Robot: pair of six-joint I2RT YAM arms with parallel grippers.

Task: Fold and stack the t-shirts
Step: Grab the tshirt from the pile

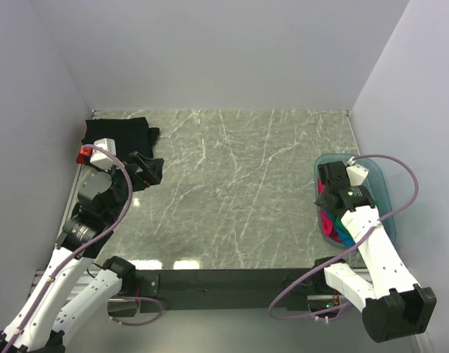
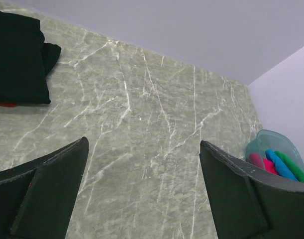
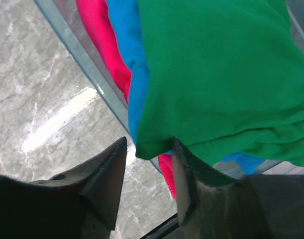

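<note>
A folded black t-shirt (image 1: 121,136) (image 2: 17,59) lies at the table's far left corner, with a sliver of red t-shirt (image 1: 83,154) (image 2: 5,104) under it. My left gripper (image 1: 147,170) (image 2: 144,144) hovers open just right of that pile, nothing between its fingers. Green (image 3: 216,74), blue (image 3: 129,50) and pink (image 3: 99,35) t-shirts are bunched in the blue plastic tub (image 1: 382,184) (image 3: 87,67) at the right. My right gripper (image 1: 328,193) (image 3: 149,142) reaches into the tub. Its jaws stand partly closed around the green shirt's corner, which touches the right finger; a gap remains at the left finger.
Grey marble tabletop (image 1: 239,176) stretches between the pile and the tub. White walls close in the back and both sides. The black mounting rail (image 1: 224,279) runs along the near edge.
</note>
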